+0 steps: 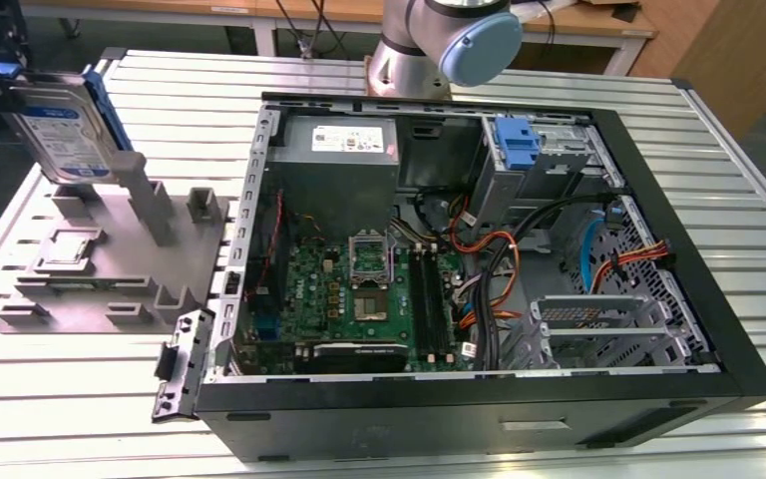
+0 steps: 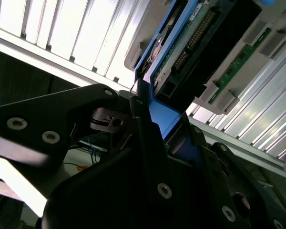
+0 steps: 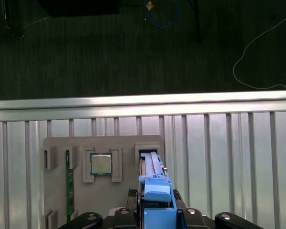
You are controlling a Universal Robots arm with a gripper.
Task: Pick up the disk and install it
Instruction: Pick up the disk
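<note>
Jaws grip one disk [image 1: 61, 135], upright over one grey fixture [image 1: 117, 249].

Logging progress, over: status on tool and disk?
Tool shut on disk. Disk upright over grey holder, outside the computer case. Nothing blocking seen.

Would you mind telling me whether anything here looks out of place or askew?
Nothing looks damaged or spilled. The one oddity is the disk, which stands on edge and appears to lean slightly, clamped in the gripper over the grey holder beside the open computer case.
</note>
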